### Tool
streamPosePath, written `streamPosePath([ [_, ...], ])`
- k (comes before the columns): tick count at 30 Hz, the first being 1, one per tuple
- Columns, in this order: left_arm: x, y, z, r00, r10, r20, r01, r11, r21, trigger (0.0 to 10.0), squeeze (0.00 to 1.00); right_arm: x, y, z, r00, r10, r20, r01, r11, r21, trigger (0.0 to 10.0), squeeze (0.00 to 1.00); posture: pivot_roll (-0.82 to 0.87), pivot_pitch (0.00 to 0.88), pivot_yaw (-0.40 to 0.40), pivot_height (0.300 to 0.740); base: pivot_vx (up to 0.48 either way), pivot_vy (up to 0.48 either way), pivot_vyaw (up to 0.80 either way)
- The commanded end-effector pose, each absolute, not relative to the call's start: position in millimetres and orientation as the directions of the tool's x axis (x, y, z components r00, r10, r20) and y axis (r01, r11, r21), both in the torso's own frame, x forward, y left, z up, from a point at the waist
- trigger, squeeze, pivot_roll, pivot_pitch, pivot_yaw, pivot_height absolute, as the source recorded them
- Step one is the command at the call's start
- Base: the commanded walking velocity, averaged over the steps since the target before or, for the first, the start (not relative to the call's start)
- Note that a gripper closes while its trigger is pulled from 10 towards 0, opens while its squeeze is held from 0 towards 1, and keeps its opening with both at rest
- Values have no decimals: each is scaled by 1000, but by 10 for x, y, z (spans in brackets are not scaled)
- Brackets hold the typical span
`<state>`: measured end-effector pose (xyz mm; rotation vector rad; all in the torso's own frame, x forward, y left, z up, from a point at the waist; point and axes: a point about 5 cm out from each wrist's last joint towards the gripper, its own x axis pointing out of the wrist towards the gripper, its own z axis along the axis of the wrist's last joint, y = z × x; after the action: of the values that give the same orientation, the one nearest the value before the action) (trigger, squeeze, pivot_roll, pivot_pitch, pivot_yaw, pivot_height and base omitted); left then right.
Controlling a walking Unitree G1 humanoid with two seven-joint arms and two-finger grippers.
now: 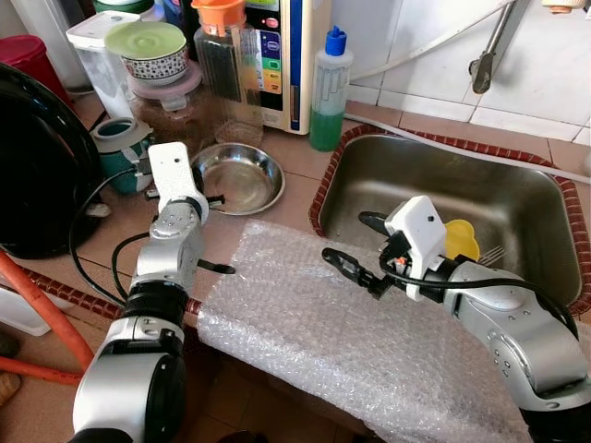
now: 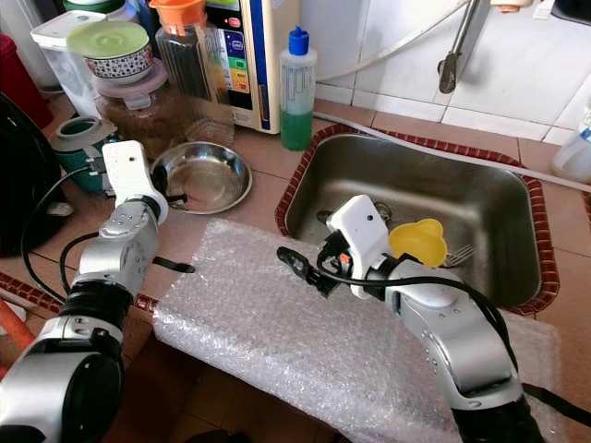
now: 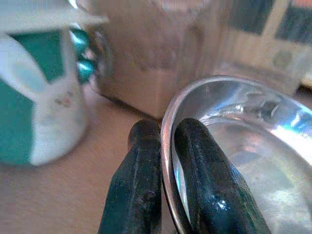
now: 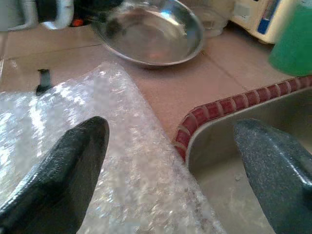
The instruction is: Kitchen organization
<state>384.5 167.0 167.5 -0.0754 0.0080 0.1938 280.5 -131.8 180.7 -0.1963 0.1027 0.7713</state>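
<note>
Left tool (image 3: 163, 190) pinches the rim of the bowl (image 1: 240, 175) left of the sink (image 1: 517, 212); right tool (image 4: 170, 165) gapes wide over the sink's left edge, above the bubble wrap (image 1: 305, 323).

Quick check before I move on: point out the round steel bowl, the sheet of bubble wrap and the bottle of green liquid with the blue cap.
Round steel bowl (image 1: 242, 177), left eye view, inner bottom.
Clear bubble wrap sheet (image 1: 305, 323), left eye view, middle of the sheet.
Bottle of green liquid with blue cap (image 2: 296, 111), right eye view, green lower body.

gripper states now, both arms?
Left claw: closed on the rim of the steel bowl.
Right claw: open, holding nothing, over the bubble wrap.
</note>
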Motion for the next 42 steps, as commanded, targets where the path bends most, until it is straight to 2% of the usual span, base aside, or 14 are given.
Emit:
streamPosePath([
  [1, 3830, 1642, 1760, 981, 184, 61, -180, 982, -63, 0, 0, 2856, -1348, 1878, 743, 658, -127, -670, 727, -152, 10000, 0, -39, 92, 36, 740, 0, 0, 0],
  [4, 3806, 1585, 1840, 979, 143, 145, -131, 987, -91, 0, 0, 2953, -1391, 1976, 795, 604, -52, -606, 787, -118, 10000, 0, -38, 91, 35, 740, 0, 0, 0],
  [5, 3793, 1539, 1909, 974, 107, 199, -88, 991, -105, 0, 0, 3019, -1413, 2051, 823, 567, -1, -567, 822, -49, 10000, 0, -34, 88, 34, 740, 0, 0, 0],
  [9, 3782, 1486, 1977, 967, 71, 244, -44, 992, -115, 0, 0, 3075, -1418, 2139, 841, 539, 50, -540, 841, 25, 10000, 0, -33, 86, 33, 740, 0, 0, 0],
  [13, 3751, 1366, 2160, 938, 21, 347, 13, 995, -97, 0, 0, 3206, -1435, 2306, 881, 439, 176, -469, 860, 202, 10000, 0, -36, 83, 33, 740, 0, 0, 0],
  [18, 3719, 1238, 2298, 911, -27, 411, 72, 993, -94, 0, 0, 3311, -1405, 2410, 894, 372, 250, -432, 863, 263, 10000, 0, -37, 82, 31, 740, 0, 0, 0],
  [28, 3654, 1050, 2419, 883, -90, 461, 158, 981, -110, 0, 0, 3454, -1132, 2423, 877, 411, 249, -475, 819, 321, 10000, 0, -39, 86, 27, 740, 0, 0, 0],
  [34, 3620, 968, 2482, 872, -108, 477, 188, 975, -122, 0, 0, 3493, -1070, 2373, 875, 426, 229, -482, 814, 324, 10000, 0, -36, 89, 25, 740, 0, 0, 0],
  [35, 3616, 957, 2486, 871, -114, 478, 195, 973, -123, 0, 0, 3498, -1069, 2372, 876, 424, 231, -481, 814, 326, 8627, 0, -36, 89, 25, 740, 0, 0, 0],
  [36, 3610, 944, 2491, 870, -118, 478, 200, 972, -124, 0, 0, 3502, -1067, 2372, 875, 424, 233, -481, 812, 330, 4980, 0, -35, 89, 25, 740, 0, 0, 0],
  [37, 3604, 933, 2496, 870, -120, 478, 205, 970, -129, 0, 0, 3507, -1065, 2372, 875, 423, 235, -481, 811, 332, 3412, 0, -35, 89, 24, 740, 0, 0, 0],
  [38, 3594, 919, 2505, 869, -123, 480, 212, 968, -136, 0, 0, 3514, -1063, 2373, 875, 421, 240, -481, 811, 334, 235, 0, -36, 90, 23, 740, 0, 0, 0],
  [42, 3566, 874, 2527, 862, -137, 487, 231, 963, -137, 0, 0, 3523, -1050, 2384, 876, 416, 246, -480, 809, 339, 0, 0, -35, 91, 23, 740, 0, 0, 0],
])
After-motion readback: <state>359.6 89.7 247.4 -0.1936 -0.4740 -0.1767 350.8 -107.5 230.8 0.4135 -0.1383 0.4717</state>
